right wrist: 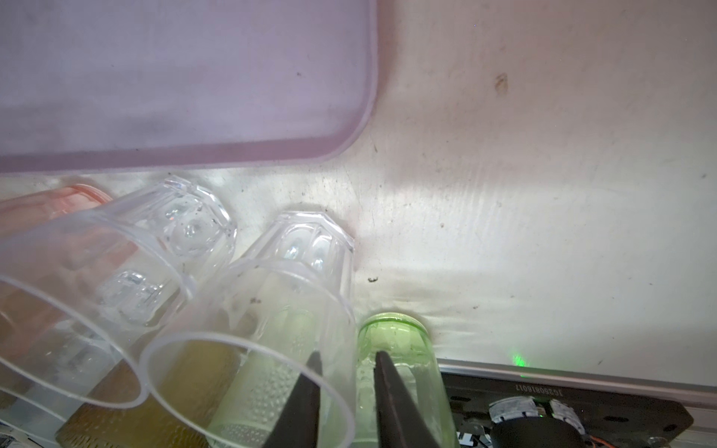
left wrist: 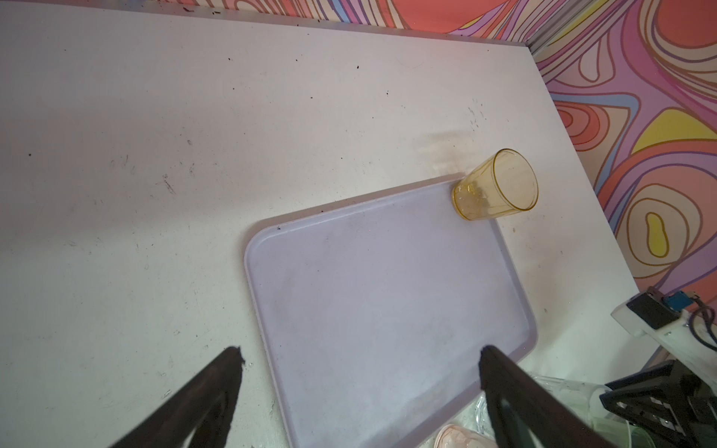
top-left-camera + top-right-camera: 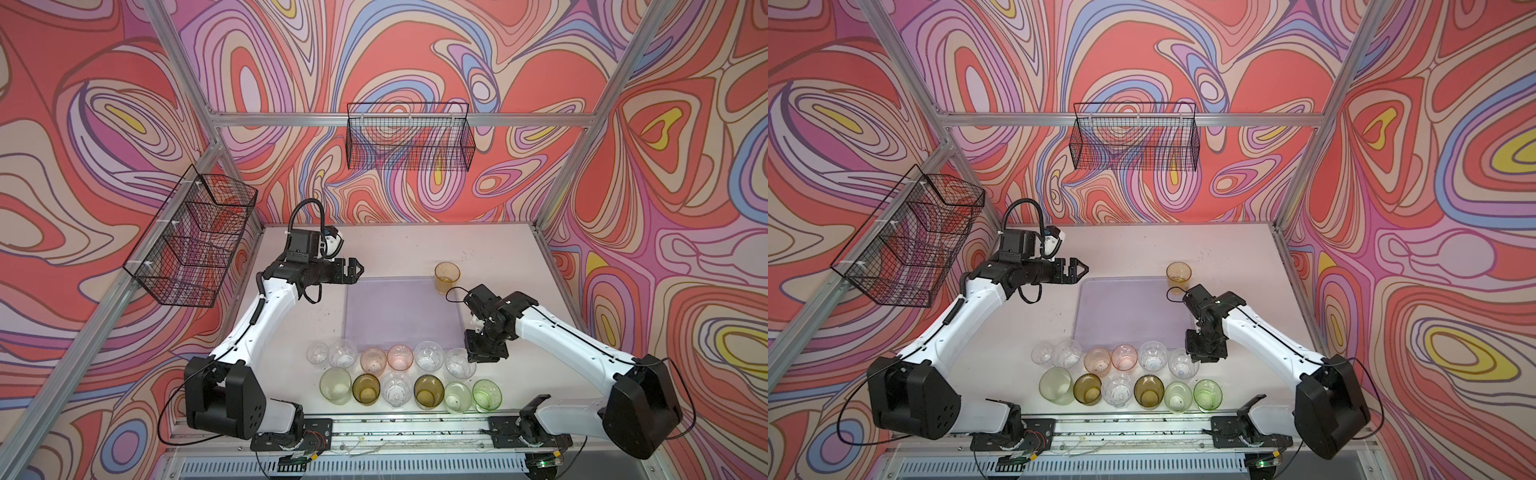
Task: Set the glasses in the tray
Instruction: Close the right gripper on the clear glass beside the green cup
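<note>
Left: slanting down beside tray (image 3: 399, 280), left gripper (image 3: 358, 270) spread wide, empty. Right: bent steeply down, right gripper (image 1: 347, 358) narrowed astride clear glass (image 1: 295, 252) rim; grip unclear. In tray's far corner, amber glass (image 3: 447, 276); other glasses (image 3: 397, 390) rowed on table (image 3: 395, 249).

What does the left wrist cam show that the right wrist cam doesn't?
Only left wrist: the amber glass standing upright at a corner of the lavender tray, and the left hand wide open and empty.
Only right wrist: that the right hand has its fingers either side of the wall of a clear faceted glass, beside a green glass.
Both: the right hand, the tray, the white table and a sliver of pink glass.
</note>
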Available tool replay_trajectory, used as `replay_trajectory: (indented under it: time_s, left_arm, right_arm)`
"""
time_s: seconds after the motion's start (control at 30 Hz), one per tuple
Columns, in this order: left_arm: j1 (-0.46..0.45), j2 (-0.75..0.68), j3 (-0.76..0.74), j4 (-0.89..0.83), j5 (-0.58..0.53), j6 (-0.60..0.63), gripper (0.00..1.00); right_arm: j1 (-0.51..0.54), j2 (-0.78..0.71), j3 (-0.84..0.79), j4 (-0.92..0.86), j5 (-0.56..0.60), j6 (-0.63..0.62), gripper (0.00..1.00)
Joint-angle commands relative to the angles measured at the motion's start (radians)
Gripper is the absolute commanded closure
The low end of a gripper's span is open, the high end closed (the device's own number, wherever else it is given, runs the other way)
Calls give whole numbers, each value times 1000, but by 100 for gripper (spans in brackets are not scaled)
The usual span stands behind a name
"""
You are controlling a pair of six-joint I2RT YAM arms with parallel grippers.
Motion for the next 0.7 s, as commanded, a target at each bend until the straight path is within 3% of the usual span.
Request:
replay_trajectory:
  time_s: [0.0,0.67]
  left_arm:
    - [-1,5,27,-12,13,2,2]
    - [-1,19,32,-16,12,3,2]
  right_arm:
    - [6,4,-17,12,9,0,76]
    - [8,12,-13,0,21,-28,87]
